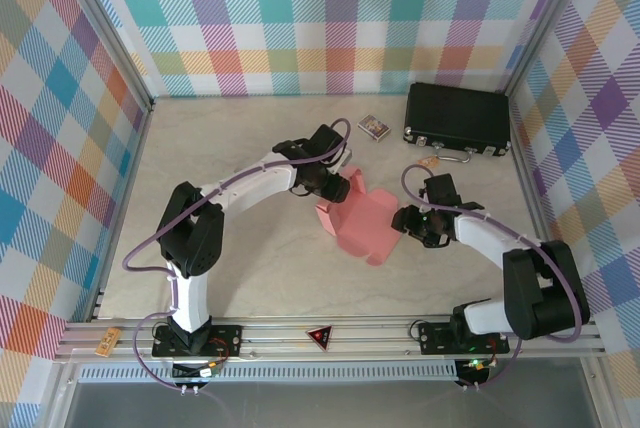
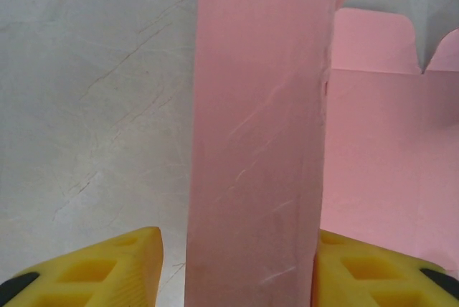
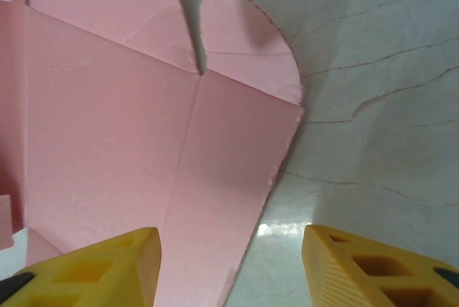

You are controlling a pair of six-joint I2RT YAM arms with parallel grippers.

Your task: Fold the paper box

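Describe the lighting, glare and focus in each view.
Top external: even, soft light, no harsh shadows. Left wrist: the paper box looks slightly soft up close. Right wrist: a bright glare patch on the table beside the box's edge, and a shadow across its rounded flap.

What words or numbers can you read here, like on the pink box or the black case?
Nothing here can be read.
paper box: plain pink, no print.
black case: no label to make out.
card pack: patterned, too small to read.
orange tag by the case: too small to read.
rail tag: too small to read.
triangle marker: no letters to make out.
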